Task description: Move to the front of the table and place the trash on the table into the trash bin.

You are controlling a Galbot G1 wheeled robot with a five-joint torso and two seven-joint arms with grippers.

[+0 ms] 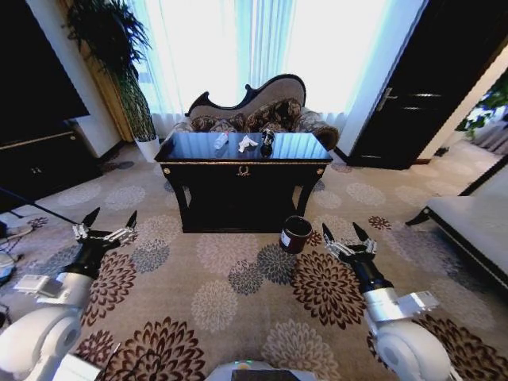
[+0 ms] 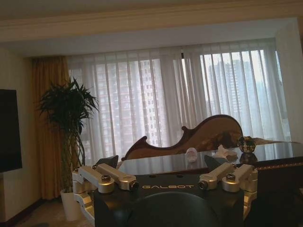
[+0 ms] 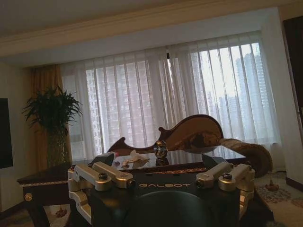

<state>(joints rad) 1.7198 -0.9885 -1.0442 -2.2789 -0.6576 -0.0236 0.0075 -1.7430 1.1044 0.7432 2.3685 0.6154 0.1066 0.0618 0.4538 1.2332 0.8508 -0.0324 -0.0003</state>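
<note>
Both the left gripper point(image 1: 110, 218) and right gripper point(image 1: 344, 232) hang released, short of the table point(image 1: 243, 163).

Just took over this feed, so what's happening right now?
The robot stands on the patterned carpet, facing the black table from a short way off. Both arms are held out low with nothing in them: the left gripper and right gripper are open. The trash is on the tabletop: a clear bottle, white tissue and a dark shiny piece. The trash bin sits on the floor by the table's front right leg.
</note>
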